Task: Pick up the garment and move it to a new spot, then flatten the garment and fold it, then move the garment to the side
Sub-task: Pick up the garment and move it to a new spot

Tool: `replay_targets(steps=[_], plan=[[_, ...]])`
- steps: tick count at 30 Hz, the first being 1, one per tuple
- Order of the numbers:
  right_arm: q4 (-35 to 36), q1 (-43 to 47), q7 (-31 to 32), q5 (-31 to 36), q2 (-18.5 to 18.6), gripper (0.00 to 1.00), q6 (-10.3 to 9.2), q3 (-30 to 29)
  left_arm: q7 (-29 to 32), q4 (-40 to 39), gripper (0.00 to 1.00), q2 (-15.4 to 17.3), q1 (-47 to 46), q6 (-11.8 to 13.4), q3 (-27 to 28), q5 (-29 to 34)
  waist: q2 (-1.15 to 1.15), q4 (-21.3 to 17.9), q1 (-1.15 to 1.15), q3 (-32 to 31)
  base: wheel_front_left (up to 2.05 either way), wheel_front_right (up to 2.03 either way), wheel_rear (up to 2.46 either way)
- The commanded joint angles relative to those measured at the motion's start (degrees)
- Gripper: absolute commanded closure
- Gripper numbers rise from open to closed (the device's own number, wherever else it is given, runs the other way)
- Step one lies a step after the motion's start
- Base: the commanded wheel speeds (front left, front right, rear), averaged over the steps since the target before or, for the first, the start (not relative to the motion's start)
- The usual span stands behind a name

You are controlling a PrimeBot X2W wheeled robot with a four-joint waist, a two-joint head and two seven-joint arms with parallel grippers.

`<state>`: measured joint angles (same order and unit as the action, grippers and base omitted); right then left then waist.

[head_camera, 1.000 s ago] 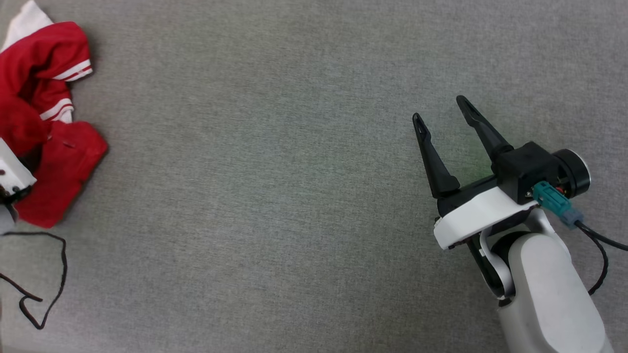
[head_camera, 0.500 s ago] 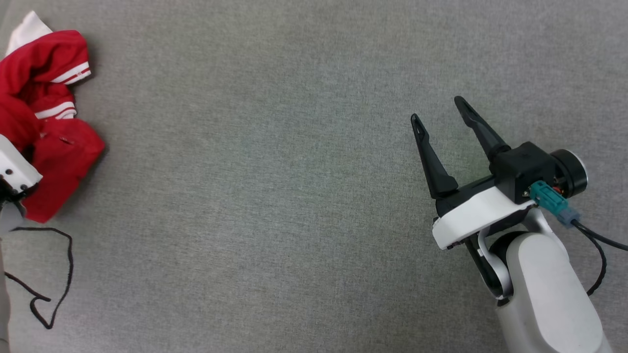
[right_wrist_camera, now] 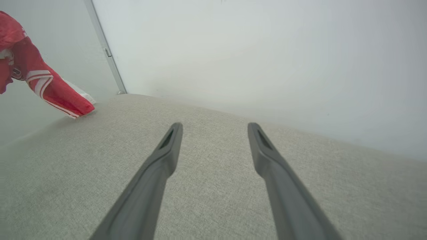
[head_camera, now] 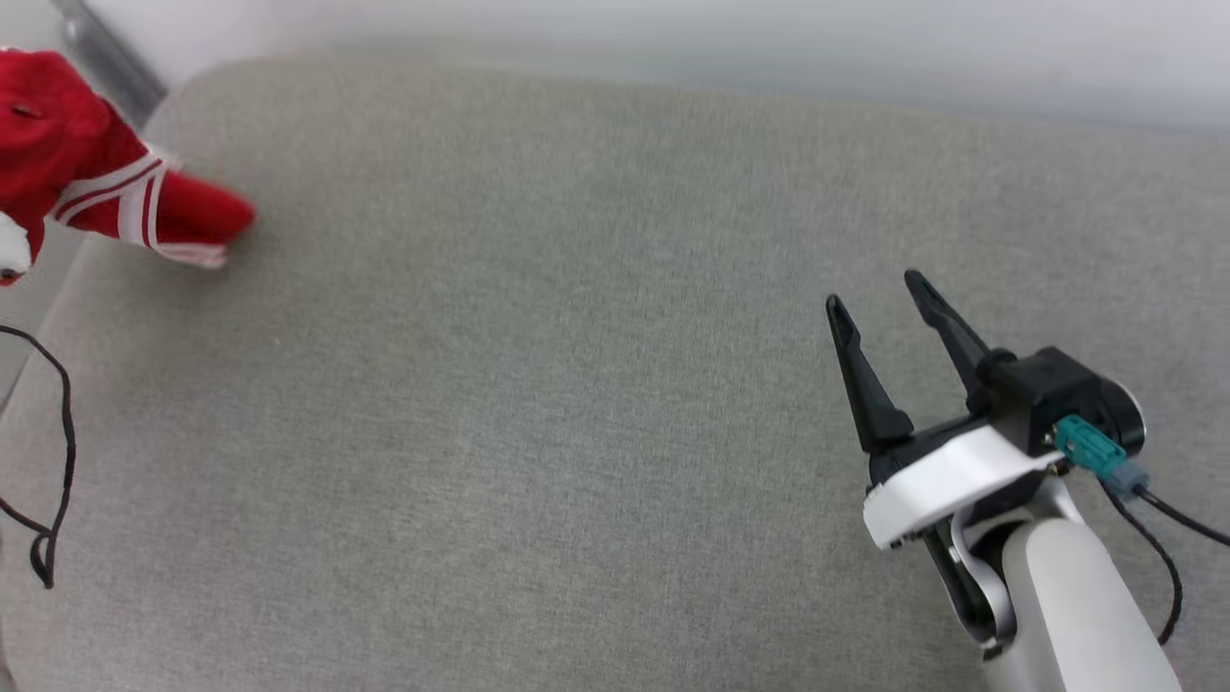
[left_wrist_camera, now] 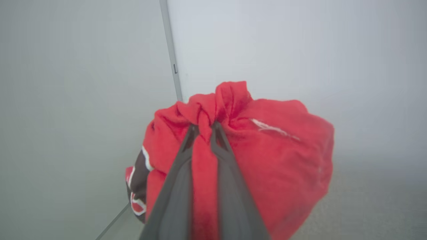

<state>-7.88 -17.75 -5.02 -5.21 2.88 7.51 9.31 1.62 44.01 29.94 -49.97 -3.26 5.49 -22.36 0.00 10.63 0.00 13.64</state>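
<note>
The garment (head_camera: 86, 183) is a bunched red jersey with red-white striped trim, hanging at the far left of the head view with one end trailing onto the grey cushion (head_camera: 538, 404). In the left wrist view my left gripper (left_wrist_camera: 204, 128) is shut on a pinch of the garment (left_wrist_camera: 267, 160), which hangs around the fingers; black lettering shows low on its left. The right wrist view catches the garment (right_wrist_camera: 43, 90) at its upper left, its tip touching the cushion. My right gripper (head_camera: 879, 293) stands open at the lower right, empty, well away from the cloth; its fingers (right_wrist_camera: 166, 150) spread over bare cushion.
A pale wall (head_camera: 673, 38) runs behind the cushion's far edge, with a grey metal strip (head_camera: 106, 62) at the back left corner. A loose black cable (head_camera: 58, 452) hangs past the cushion's left edge. Broad bare cushion lies between the garment and my right gripper.
My left gripper has closed on the garment and raised it off the cushion. The head camera has tilted up, so the far edge and wall now show. The right gripper stays open.
</note>
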Motion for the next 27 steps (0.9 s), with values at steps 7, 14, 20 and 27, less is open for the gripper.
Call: replay_targets(steps=[7, 14, 20, 27], plan=[[-0.52, 5.37, -0.32, -1.5, 0.01, 0.0, -0.04, -2.29, -7.3, 1.25, 1.0, -3.14, 0.18, -0.57, -3.02, 1.97, 0.0, -2.32, 0.0, -8.86, 0.0, 0.0, 0.0], [0.75, 9.17, 0.83, -1.87, 0.01, 0.0, -0.04, -3.86, -7.64, -0.62, 1.0, -9.33, 2.37, -1.57, -7.35, 2.32, 0.0, -6.32, 0.0, -12.22, 0.0, 0.0, 0.0], [2.38, 11.08, 2.28, -1.71, -0.01, 0.0, -0.03, -4.65, -6.47, -3.88, 1.0, -16.25, 5.02, -2.35, -10.84, 0.84, 0.0, -10.49, 0.0, -13.09, 0.0, 0.0, 0.0], [4.03, 12.13, 3.37, -1.23, -0.02, 0.0, -0.03, -5.42, -4.63, -9.23, 1.0, -22.5, 9.69, -3.15, -15.06, -0.82, 0.0, -14.24, 0.0, -12.72, 0.0, 0.0, 0.0]])
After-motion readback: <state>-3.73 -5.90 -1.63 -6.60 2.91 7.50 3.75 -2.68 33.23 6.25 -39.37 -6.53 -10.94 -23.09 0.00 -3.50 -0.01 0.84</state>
